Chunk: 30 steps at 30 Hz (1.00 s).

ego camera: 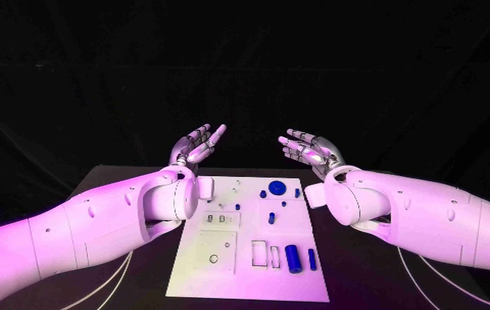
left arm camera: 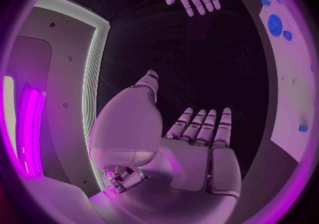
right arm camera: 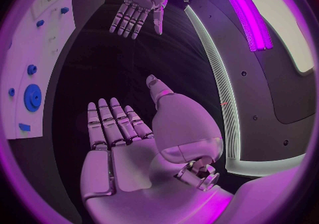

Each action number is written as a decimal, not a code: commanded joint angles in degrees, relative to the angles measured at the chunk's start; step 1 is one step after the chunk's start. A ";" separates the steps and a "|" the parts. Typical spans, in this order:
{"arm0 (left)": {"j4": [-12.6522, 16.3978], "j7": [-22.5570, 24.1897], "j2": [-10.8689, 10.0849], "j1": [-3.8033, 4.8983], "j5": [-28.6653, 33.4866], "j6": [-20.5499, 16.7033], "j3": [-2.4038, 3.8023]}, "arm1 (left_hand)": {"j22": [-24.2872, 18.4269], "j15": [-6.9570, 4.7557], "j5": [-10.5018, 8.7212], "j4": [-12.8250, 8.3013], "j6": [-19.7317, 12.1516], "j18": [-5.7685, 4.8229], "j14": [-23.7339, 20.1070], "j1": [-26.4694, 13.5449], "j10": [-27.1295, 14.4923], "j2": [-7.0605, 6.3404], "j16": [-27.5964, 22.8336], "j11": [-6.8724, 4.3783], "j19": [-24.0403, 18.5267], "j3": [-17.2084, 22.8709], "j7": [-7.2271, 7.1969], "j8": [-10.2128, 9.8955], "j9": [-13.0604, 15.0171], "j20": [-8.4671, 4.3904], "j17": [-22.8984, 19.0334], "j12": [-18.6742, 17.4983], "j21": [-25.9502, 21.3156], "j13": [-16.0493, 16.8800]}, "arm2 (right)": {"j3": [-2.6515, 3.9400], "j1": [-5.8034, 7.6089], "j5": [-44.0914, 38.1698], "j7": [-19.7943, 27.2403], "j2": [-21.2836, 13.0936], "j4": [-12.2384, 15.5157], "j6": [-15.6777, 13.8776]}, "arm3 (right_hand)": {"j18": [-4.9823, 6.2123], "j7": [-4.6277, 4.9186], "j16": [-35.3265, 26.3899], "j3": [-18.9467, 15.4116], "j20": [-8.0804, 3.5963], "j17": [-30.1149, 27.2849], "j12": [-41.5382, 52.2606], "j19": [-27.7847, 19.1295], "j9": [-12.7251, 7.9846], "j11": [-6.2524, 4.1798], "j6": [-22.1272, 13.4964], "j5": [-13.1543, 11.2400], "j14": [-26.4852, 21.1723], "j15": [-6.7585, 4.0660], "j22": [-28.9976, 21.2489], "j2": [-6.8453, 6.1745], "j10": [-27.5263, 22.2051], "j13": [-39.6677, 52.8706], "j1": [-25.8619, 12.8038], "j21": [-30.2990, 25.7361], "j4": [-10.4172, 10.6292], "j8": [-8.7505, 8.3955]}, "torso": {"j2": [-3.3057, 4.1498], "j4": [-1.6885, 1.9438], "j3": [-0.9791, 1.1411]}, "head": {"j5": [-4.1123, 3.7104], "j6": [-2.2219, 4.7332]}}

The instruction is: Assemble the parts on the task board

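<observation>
Left hand [ego camera: 197,144]: raised beyond the far end of the task board [ego camera: 233,282], palm inward, fingers spread, holding nothing. The board lies flat at table centre; the left forearm covers its far left corner. Blue parts: round gear [ego camera: 277,186] near the far edge, cylinder [ego camera: 294,259] near the front; smaller pieces are hard to identify. Right hand [ego camera: 314,148]: likewise raised, spread, empty

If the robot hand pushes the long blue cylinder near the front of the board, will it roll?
Probably. The long blue cylinder lies on its side on the flat task board, so a sideways push may roll it. It looks rigid and smooth, perhaps slippery.
</observation>
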 commanded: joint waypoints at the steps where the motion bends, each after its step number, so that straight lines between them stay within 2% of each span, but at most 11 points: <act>1: 0.05 -0.61 0.13 0.08 1.19 2.72 0.06 | 1.08 1.18 0.29 -0.04 10.82 0.69 12.39 4.05 10.65 1.89 2.17 2.23 7.77 1.20 7.08 2.28 1.15 0.49 1.03 1.57 2.36 0.84 | -0.53 0.79 -4.53 -4.84 0.33 -0.75 9.44 | 2.29 7.69 1.48 0.50 0.38 0.73 2.08 8.33 0.77 -0.77 12.81 0.13 15.39 -1.14 1.30 -0.38 16.34 0.77 6.02 3.08 -3.21 1.69 | -0.01 0.00 -0.01 | 0.00 0.00; 4: 0.05 -0.61 0.13 0.08 1.19 2.72 0.06 | 1.42 0.84 0.33 -0.67 17.15 0.88 18.30 5.10 18.32 2.65 3.00 2.41 11.69 1.05 6.80 3.52 1.68 0.42 1.32 2.75 3.43 1.33 | -0.85 1.23 -4.97 -5.45 0.46 -1.07 10.52 | 3.07 6.89 1.66 0.84 0.34 0.94 2.25 13.16 0.97 -1.57 17.89 0.12 20.07 -1.91 1.92 -0.57 18.90 0.78 7.44 4.72 -4.48 2.12 | -0.01 0.00 -0.01 | 0.00 0.00; 6: 0.05 -0.61 0.13 0.08 1.19 2.72 0.06 | 1.70 0.46 0.35 -1.08 20.49 1.16 21.77 5.64 22.32 2.77 3.51 1.98 14.57 0.87 6.66 4.16 1.95 0.38 1.52 3.31 4.18 1.55 | -0.88 1.27 -5.01 -5.51 0.47 -1.11 10.63 | 3.61 6.44 1.71 1.03 0.32 0.95 2.32 17.96 1.07 -2.03 20.53 0.04 21.47 -2.39 2.62 -0.67 20.25 0.78 7.95 6.39 -5.04 2.30 | -0.01 0.00 -0.01 | 0.00 0.00; 7: 2.22 0.28 -4.54 0.34 0.13 5.72 0.06 | 2.13 -0.13 0.28 -1.44 23.82 1.65 26.26 6.05 27.07 2.98 4.42 1.50 18.24 0.74 6.65 4.88 2.25 0.32 1.89 4.17 5.18 1.89 | -0.79 2.12 -24.02 -3.49 -0.21 -3.63 5.57 | 4.01 6.10 1.81 1.21 0.28 0.98 2.41 19.17 1.18 -2.37 22.58 -0.08 22.52 -2.75 2.81 -0.74 21.25 0.79 8.30 7.02 -5.43 2.48 | 1.37 0.05 -0.33 | -0.37 -0.37; 10: 2.99 0.58 -5.22 0.41 -0.25 6.19 0.06 | 2.57 -1.09 0.34 -2.60 30.35 2.87 31.09 7.20 33.18 3.28 5.12 0.51 23.34 0.38 6.23 6.05 2.66 0.30 2.05 5.27 6.67 2.07 | -0.76 2.43 -26.42 -3.58 -0.40 -3.93 5.25 | 4.57 5.46 1.94 1.70 0.22 0.97 2.37 21.18 1.29 -3.01 26.55 -0.18 24.85 -3.50 3.00 -0.86 23.35 0.76 8.82 8.01 -6.19 2.58 | 1.76 0.18 -0.38 | -0.48 -0.41; 14: 4.23 0.78 -6.23 0.62 -0.55 6.69 0.07 | 2.37 -1.92 0.35 -3.81 32.42 4.12 34.36 8.05 35.64 3.68 5.35 -0.13 25.05 -0.29 5.72 5.82 2.30 0.28 2.04 5.11 7.14 1.81 | -0.72 2.97 -30.71 -4.21 -0.76 -4.35 5.53 | 4.85 4.66 2.34 2.95 -0.47 1.01 2.19 24.45 1.25 -4.02 29.51 -0.13 29.08 -4.71 3.26 -1.11 26.99 0.76 9.07 9.48 -7.18 2.30 | 2.38 0.49 -0.44 | -0.75 -0.55; 16: 4.94 0.80 -6.86 0.75 -0.64 6.84 0.08 | 2.30 -2.11 0.33 -4.26 32.88 4.41 35.15 8.42 36.17 3.73 5.32 -0.25 25.46 -0.45 5.58 5.67 2.17 0.30 2.02 4.96 7.23 1.79 | -0.69 3.29 -32.89 -4.67 -0.87 -4.57 5.83 | 4.86 4.31 2.20 3.95 -1.04 1.00 1.63 25.97 1.22 -4.45 30.80 -0.10 30.99 -5.22 3.28 -1.33 28.63 0.72 8.87 10.07 -7.65 1.91 | 2.76 0.66 -0.47 | -0.90 -0.53; 20: 6.66 0.71 -8.32 1.04 -0.87 7.23 0.16 | 2.09 -2.46 0.33 -5.07 34.02 4.91 36.60 8.90 37.50 3.93 5.08 -0.58 26.20 -0.88 5.33 5.36 1.95 0.32 1.99 4.68 7.32 1.82 | -0.60 3.94 -38.37 -5.95 -1.05 -5.05 6.70 | 4.92 3.90 2.07 5.36 -1.76 1.15 0.83 27.78 1.25 -5.10 32.32 -0.21 33.49 -5.93 3.29 -1.85 30.45 0.75 8.57 10.75 -8.34 1.47 | 3.57 1.05 -0.69 | -1.38 -0.53; 24: 8.70 0.61 -9.87 1.23 -1.35 7.73 0.36 | 2.02 -2.96 0.36 -5.83 35.44 5.61 38.45 9.22 39.37 4.28 5.06 -1.04 27.46 -1.33 5.01 5.10 1.85 0.30 2.12 4.60 7.70 1.91 | -0.53 4.68 -45.35 -7.99 -1.06 -5.57 8.05 | 4.94 3.28 2.67 6.87 -3.01 1.64 0.48 30.63 1.33 -5.97 34.14 -0.16 37.36 -7.19 3.70 -2.64 33.04 0.85 8.30 12.16 -9.15 1.49 | 4.47 1.55 -0.95 | -1.91 -0.56; 28: 10.99 0.46 -11.31 1.37 -2.45 8.26 0.54 | 2.13 -3.55 0.36 -6.42 36.82 6.42 40.29 9.55 41.41 4.63 5.24 -1.59 29.10 -1.57 4.55 5.05 1.85 0.26 2.38 4.85 8.38 2.09 | -0.45 5.37 -53.61 -10.63 -0.94 -5.91 9.17 | 4.91 2.69 3.94 7.49 -4.70 2.69 0.47 34.42 1.40 -6.83 35.57 -0.02 41.76 -8.68 4.75 -3.73 35.38 1.00 8.25 14.58 -9.88 1.64 | 5.43 2.07 -1.22 | -2.52 -0.56; 30: 12.48 0.35 -12.14 1.43 -2.77 8.46 0.67 | 2.12 -3.78 0.36 -6.66 37.38 6.64 41.06 9.67 42.21 4.79 5.24 -1.80 29.69 -1.70 4.38 4.97 1.84 0.24 2.50 4.85 8.58 2.13 | -0.41 5.75 -58.44 -12.35 -0.79 -5.97 9.69 | 4.84 2.28 4.51 7.53 -5.63 3.42 0.33 36.42 1.44 -7.30 36.34 -0.07 43.93 -9.46 5.56 -4.33 36.41 1.07 8.06 16.20 -10.10 1.70 | 6.10 2.29 -1.38 | -2.85 -0.35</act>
